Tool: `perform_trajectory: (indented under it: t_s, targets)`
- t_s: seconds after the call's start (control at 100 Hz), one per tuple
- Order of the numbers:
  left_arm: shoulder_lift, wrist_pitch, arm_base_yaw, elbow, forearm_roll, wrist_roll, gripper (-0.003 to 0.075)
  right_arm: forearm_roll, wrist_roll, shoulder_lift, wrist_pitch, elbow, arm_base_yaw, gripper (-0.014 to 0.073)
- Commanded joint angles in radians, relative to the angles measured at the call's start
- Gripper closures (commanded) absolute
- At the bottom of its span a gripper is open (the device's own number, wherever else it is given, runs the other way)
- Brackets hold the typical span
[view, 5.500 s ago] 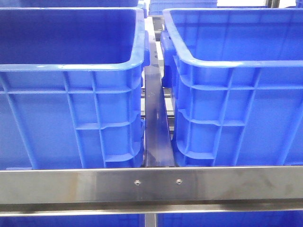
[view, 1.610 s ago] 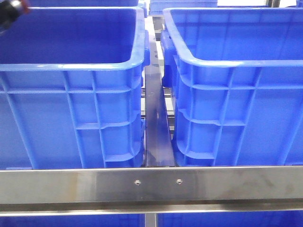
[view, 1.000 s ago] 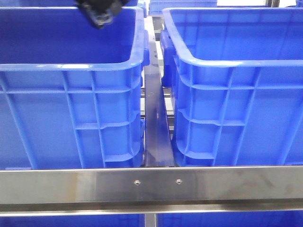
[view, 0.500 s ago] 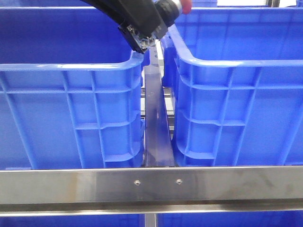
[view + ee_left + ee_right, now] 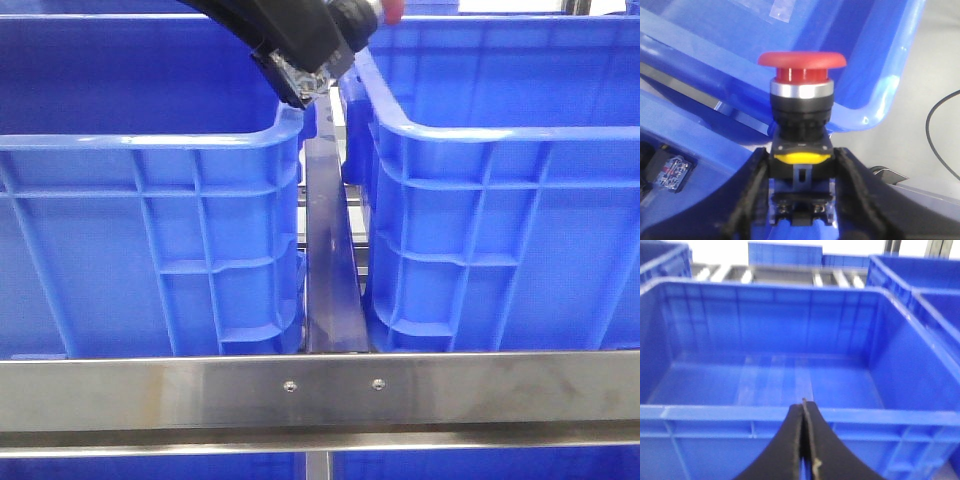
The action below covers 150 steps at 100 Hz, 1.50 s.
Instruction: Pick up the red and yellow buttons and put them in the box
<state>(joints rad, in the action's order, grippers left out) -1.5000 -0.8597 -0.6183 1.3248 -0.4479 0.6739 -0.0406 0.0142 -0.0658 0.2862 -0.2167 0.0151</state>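
Observation:
My left gripper is shut on a push button with a red dome cap, a silver ring, a black body and a yellow band. The fingers grip the black body from both sides. In the front view the left gripper is at the top, over the gap between the two blue crates, and the red cap is above the near left rim of the right box. My right gripper is shut and empty, in front of a blue crate's rim. It is out of the front view.
A second deep blue crate stands on the left. A dark metal bar runs between the crates and a steel rail crosses the front. More blue crates stand behind. A black cable lies on grey floor.
My left arm came in from the top left, crossed above the left crate and reached the right crate's rim, carrying the red button. In the last half second it barely moved.

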Motion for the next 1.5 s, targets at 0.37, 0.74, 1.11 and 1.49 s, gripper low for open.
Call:
perform_trajectory:
  t_s: [0.37,0.74,1.11,1.49]
  targets:
    - [0.030,0.043,-0.005,0.029,-0.044,-0.001,0.0565,0.547,-0.139,-0.452,0.272,-0.417,0.003,0.0032]
    - [0.030,0.045,-0.005,0.029,-0.044,-0.001,0.0565,1.320,-0.550,-0.767,0.448,-0.573,0.001,0.0004]
    - [0.030,0.045,-0.005,0.029,-0.044,-0.001,0.0565,1.438,-0.593,-1.085,0.575,-0.717,-0.129,0.0004]
    - [0.030,0.045,-0.005,0.029,-0.044,-0.001,0.0565,1.442,-0.593,-1.269,0.553,-0.787,-0.268,0.0004]
